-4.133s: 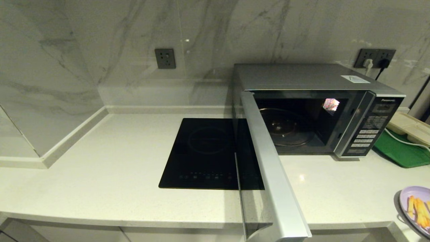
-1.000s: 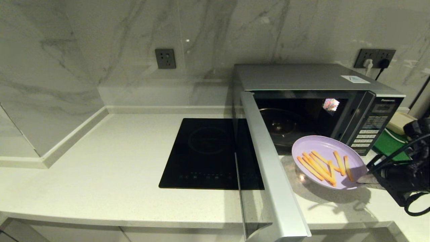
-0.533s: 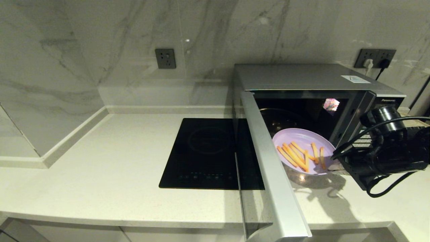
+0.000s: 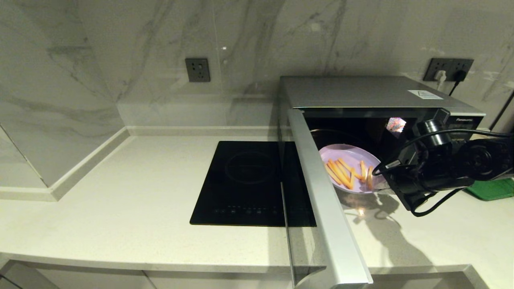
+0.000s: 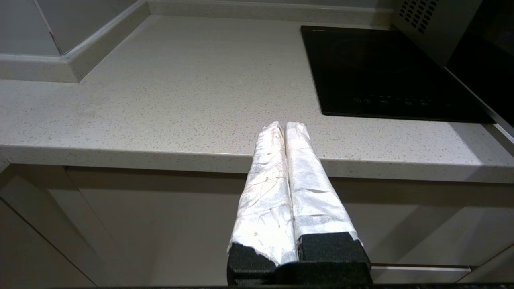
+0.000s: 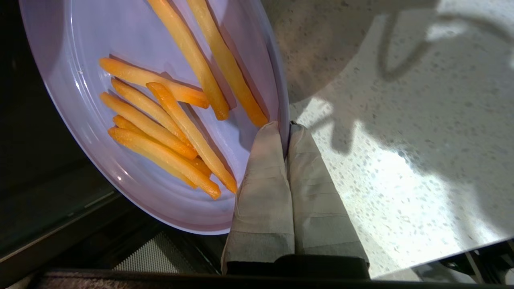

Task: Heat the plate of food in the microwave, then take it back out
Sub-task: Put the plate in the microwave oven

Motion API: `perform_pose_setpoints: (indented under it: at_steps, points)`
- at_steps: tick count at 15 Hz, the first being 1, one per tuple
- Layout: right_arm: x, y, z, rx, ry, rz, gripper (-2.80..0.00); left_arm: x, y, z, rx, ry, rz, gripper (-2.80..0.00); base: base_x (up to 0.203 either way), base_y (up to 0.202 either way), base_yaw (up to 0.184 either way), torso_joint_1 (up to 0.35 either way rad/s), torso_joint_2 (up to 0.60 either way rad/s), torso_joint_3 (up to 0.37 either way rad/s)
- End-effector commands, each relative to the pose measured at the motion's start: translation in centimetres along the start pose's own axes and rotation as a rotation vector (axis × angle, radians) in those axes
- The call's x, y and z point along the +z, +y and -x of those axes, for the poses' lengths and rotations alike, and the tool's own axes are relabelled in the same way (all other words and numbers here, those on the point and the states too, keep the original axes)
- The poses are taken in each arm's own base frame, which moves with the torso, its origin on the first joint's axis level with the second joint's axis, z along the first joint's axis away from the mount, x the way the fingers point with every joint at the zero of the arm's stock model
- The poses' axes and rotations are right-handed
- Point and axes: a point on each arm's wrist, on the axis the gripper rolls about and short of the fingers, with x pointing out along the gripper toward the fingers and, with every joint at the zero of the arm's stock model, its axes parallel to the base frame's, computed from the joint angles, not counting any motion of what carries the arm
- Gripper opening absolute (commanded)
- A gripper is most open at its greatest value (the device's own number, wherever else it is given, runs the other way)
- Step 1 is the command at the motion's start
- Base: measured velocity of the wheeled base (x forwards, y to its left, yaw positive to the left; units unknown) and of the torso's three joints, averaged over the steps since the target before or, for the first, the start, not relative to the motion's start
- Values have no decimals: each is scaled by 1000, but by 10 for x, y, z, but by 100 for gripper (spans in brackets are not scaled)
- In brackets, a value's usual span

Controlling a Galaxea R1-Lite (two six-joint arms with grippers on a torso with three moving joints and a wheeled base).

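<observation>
The silver microwave (image 4: 361, 93) stands at the back right with its door (image 4: 321, 200) swung wide open toward me. My right gripper (image 4: 381, 185) is shut on the rim of the lavender plate of food (image 4: 348, 167), which hangs tilted at the mouth of the dark cavity, partly inside it. In the right wrist view the gripper (image 6: 286, 125) pinches the rim of the plate (image 6: 120, 48), one finger on each side, with several orange sticks (image 6: 160, 120) on it. My left gripper (image 5: 285, 125) is shut and empty, parked low in front of the counter edge.
A black induction cooktop (image 4: 245, 180) lies left of the open door. A green tray (image 4: 492, 188) sits behind my right arm at the far right. Wall sockets (image 4: 449, 66) with plugged cables are behind the microwave. The counter edge (image 5: 160, 152) runs along the front.
My right arm has carried the plate from the far right edge of the counter leftward and away from me, up to the microwave opening. The left arm has not moved.
</observation>
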Motion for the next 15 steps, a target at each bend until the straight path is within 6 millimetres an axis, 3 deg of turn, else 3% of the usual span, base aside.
perform_pose_setpoints:
  at_steps: [1,15]
  points:
    - [2,3,-12,-9,4,-11,-280,0,0,0,0,-1,0,-280,0,0,0,0,0,0]
    - [3,19,-40,1,11,-1,-280,0,0,0,0,0,0,-280,0,0,0,0,0,0]
